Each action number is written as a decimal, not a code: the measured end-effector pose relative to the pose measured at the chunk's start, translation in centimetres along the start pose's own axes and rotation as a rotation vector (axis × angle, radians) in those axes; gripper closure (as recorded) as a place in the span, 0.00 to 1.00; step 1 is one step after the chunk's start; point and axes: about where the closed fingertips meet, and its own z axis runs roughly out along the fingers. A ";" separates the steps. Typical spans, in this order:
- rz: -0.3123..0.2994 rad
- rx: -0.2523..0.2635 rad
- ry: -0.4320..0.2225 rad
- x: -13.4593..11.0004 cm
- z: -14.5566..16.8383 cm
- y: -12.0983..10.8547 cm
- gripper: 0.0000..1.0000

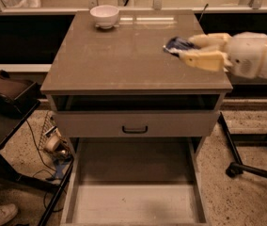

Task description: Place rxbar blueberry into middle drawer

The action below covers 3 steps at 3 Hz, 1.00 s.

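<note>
**Bar held high; drawer open below**

The rxbar blueberry (pixel 176 45) is pinched at the tips of the gripper (pixel 185 50), which is closed on it. Both hang above and behind the open middle drawer (pixel 133 205), right of its centre, over the cabinet top (pixel 110 55).
</note>
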 end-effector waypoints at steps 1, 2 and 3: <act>-0.030 0.028 0.194 1.3 -8.7 6.4 1.00; -0.032 0.030 0.187 1.0 -8.4 6.2 1.00; -0.030 0.030 0.194 2.0 -7.2 6.8 1.00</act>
